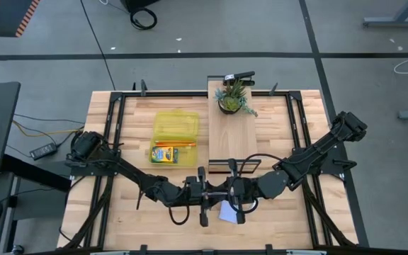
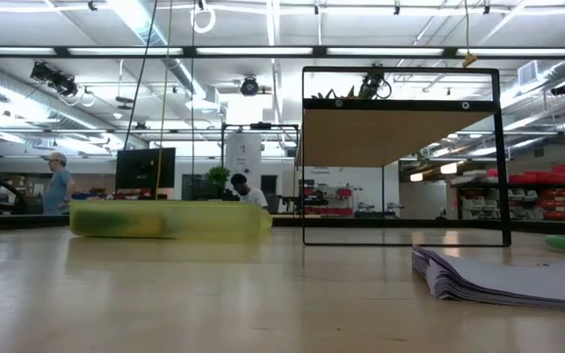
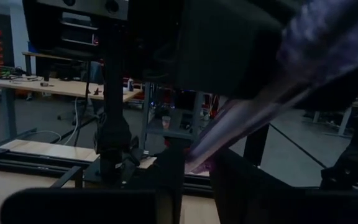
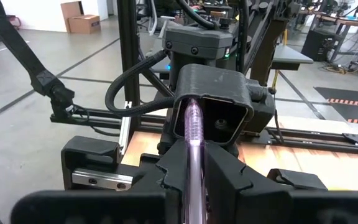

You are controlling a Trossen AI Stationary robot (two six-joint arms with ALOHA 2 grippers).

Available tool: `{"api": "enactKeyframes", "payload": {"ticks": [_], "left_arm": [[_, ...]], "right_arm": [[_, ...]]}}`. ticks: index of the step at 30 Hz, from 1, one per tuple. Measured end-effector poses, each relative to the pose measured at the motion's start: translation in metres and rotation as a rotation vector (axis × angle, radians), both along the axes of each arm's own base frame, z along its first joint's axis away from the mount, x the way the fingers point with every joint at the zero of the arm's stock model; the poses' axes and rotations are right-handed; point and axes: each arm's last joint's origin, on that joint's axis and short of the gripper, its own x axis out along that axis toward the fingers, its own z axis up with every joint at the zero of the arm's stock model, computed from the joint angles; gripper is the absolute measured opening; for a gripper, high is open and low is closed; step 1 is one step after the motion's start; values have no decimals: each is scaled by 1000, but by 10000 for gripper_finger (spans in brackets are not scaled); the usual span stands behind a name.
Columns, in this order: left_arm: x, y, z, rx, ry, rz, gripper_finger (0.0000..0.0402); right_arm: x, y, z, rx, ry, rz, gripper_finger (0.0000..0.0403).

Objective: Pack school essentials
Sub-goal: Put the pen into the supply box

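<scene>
My two grippers meet nose to nose above the table's near middle: left gripper (image 1: 205, 193), right gripper (image 1: 234, 193). My right gripper (image 4: 194, 186) is shut on a purple pen (image 4: 192, 134). The pen runs forward to my left arm's wrist housing (image 4: 213, 102). In the left wrist view the pen (image 3: 247, 109) slants across close to the camera. A light blue sticky-note pad (image 1: 227, 212) lies flat on the table under the grippers and also shows in the low view (image 2: 503, 279). The yellow-green crayon box (image 1: 165, 153) lies at the near end of the yellow case (image 1: 176, 127). The scissors' green handle shows at the right edge of the low view. My right gripper pinches the pen's barrel (image 4: 193, 163) between its two fingers. The fingers lie along the pen, which sticks out ahead of them toward my left arm. The pen is lifted clear of the table. Which part of the barrel is held, the fingers hide.
A potted plant (image 1: 234, 98) stands at the far end of a raised wooden shelf (image 1: 234, 134) on a black frame (image 2: 307, 157) in the table's middle. Black rails run along the table's edges. Bare wood lies at the near left and right.
</scene>
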Motion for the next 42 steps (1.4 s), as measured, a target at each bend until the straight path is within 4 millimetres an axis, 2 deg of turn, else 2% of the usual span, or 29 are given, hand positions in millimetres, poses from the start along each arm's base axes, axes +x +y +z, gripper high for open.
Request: {"api": "enactKeyframes", "payload": {"ticks": [4,12,21,25,30,35,42], "left_arm": [[0,0,0,-2,-1,0,53],[1,0,-4,-17,13,-1,54],[1,0,-2,-27,1,-5,49],[1,0,-2,-28,0,-4,49],[-1,0,0,-26,3,-7,45],[-7,2,8,11,71,-8,50],[-29,26,34,81,262,22,47]], "right_arm": [[0,0,0,-1,0,-1,52],[0,-1,4,28,-22,-15,71],[0,-1,3,23,-8,-17,123],[-5,-4,9,7,-24,-13,141],[-19,-13,26,-25,-58,-17,145],[-42,-30,47,-61,-72,-71,145],[-76,-53,68,-77,-75,-114,145]]}}
